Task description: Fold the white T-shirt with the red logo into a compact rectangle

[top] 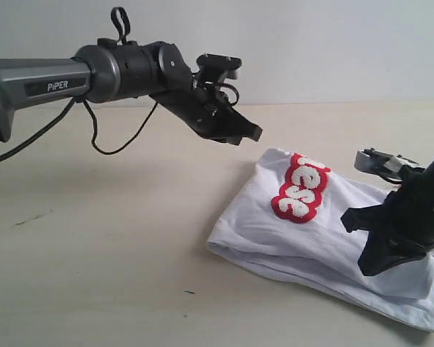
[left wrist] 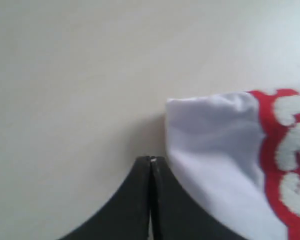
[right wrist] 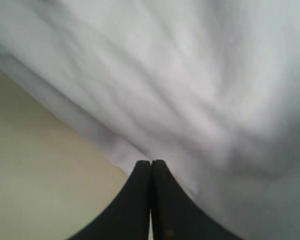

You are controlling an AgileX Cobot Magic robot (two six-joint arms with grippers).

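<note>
The white T-shirt (top: 333,231) lies folded in a loose bundle on the table at the right, with part of the red logo (top: 301,186) on top. My left gripper (top: 252,134) hangs in the air above and left of the shirt's far corner. It is shut and holds nothing. In the left wrist view its tips (left wrist: 151,160) sit beside the white T-shirt's corner (left wrist: 215,135), with the red logo (left wrist: 285,150) at the edge. My right gripper (top: 376,264) is shut and points down onto the shirt's near right part. Its tips (right wrist: 151,162) rest at the edge of the wrinkled white T-shirt (right wrist: 190,90), with nothing seen between them.
The beige table (top: 94,246) stretches bare to the left and front of the shirt. A black cable (top: 108,141) droops from the left arm. A pale wall stands behind the table.
</note>
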